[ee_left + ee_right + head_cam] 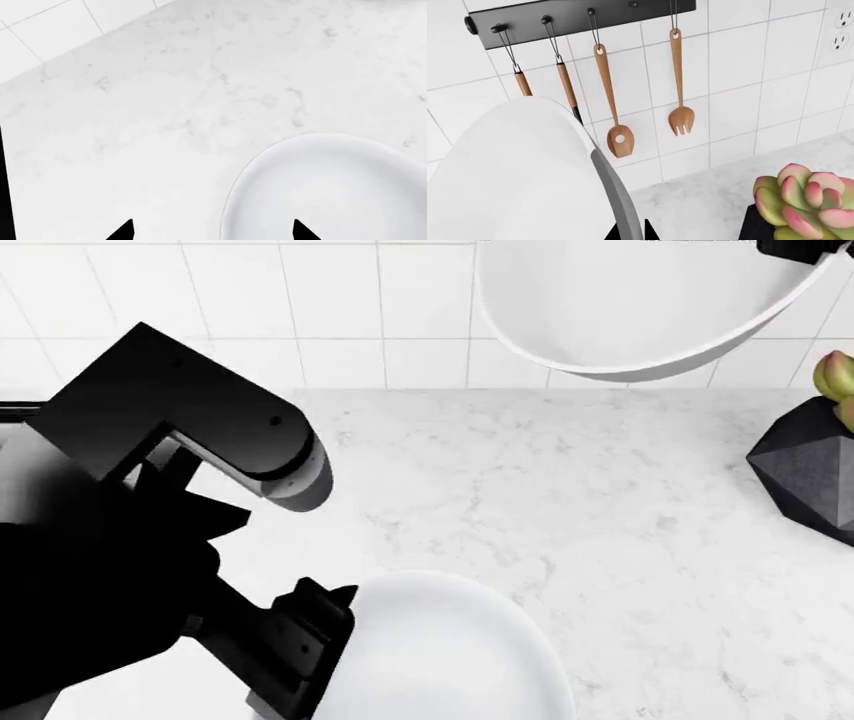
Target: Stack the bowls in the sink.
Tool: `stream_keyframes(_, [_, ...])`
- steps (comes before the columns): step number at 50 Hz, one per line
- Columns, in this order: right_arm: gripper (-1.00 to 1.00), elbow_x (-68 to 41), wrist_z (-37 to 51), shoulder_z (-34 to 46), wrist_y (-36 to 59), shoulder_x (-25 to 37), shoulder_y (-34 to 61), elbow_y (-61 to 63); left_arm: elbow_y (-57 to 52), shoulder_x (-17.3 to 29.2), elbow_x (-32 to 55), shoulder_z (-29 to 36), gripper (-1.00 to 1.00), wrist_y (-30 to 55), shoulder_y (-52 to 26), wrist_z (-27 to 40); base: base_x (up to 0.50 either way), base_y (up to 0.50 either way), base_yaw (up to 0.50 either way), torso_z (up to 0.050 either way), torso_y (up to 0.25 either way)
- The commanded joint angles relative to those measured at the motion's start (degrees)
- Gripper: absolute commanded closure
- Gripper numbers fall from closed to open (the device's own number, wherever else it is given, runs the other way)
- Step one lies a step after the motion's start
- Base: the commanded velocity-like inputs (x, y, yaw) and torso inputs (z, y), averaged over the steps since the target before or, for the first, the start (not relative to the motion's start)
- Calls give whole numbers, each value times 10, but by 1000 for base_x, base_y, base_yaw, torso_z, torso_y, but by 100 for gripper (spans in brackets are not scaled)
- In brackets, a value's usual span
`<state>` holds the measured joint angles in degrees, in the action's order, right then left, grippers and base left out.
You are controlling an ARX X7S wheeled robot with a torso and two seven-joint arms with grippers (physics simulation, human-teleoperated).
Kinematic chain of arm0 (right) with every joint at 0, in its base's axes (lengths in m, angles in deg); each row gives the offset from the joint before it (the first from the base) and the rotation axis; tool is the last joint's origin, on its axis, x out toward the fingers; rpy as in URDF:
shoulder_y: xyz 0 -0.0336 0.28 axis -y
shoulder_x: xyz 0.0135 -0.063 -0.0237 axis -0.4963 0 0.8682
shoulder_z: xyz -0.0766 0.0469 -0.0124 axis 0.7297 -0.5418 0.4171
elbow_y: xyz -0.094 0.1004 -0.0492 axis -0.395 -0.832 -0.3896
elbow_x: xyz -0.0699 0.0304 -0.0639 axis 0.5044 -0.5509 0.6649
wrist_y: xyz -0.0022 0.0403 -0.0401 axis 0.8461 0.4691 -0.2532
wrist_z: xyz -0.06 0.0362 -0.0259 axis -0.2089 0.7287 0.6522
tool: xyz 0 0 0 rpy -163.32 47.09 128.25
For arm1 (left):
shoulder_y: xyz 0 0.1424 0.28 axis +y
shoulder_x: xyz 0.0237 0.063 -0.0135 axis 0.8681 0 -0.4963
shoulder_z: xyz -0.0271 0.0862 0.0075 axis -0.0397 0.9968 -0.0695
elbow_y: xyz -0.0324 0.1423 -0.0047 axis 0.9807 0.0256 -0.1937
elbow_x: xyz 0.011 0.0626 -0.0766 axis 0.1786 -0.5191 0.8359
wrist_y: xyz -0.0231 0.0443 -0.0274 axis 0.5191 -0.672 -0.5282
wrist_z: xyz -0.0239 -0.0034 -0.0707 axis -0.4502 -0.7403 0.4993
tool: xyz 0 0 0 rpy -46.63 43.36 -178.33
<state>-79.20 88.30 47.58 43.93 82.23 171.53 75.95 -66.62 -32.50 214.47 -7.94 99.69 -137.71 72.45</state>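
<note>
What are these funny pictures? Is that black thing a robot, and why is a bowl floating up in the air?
Yes, it is a robot with two arms, drawn by a computer. One picture comes from a camera on its head, looking down at a white marble counter. The other two come from cameras near each hand.

The raised bowl is not floating: the right gripper pinches its rim and holds it up near the tiled wall. That hand's camera also sees wooden spoons hanging on a black rail and a pink-green plant in a dark pot.

The second bowl sits on the counter. The left gripper is open right at its edge, one fingertip over the bowl and one beside it.
</note>
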Motion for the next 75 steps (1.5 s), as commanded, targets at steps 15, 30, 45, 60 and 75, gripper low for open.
stream_keyframes(15, [100,10,-8,7,-9,4,-6,2,6,-7,-25,26,-100,21,21,-6,0,0,0,0,1])
stream_keyframes(30, [100,14,-13,10,-14,5,-12,4,5,-8,-38,32,-100,22,33,-13,0,0,0,0,0])
stream_keyframes(45, [100,16,-15,15,-16,4,-13,4,3,-7,-49,40,-100,23,44,-20,0,0,0,0,1])
stream_keyframes(60, [100,19,-18,19,-18,6,-16,6,-2,-8,-54,50,-100,20,49,-22,0,0,0,0,0])
stream_keyframes(75, [100,23,-20,23,-20,10,-19,10,-3,-26,-68,57,-100,17,62,-34,0,0,0,0,1])
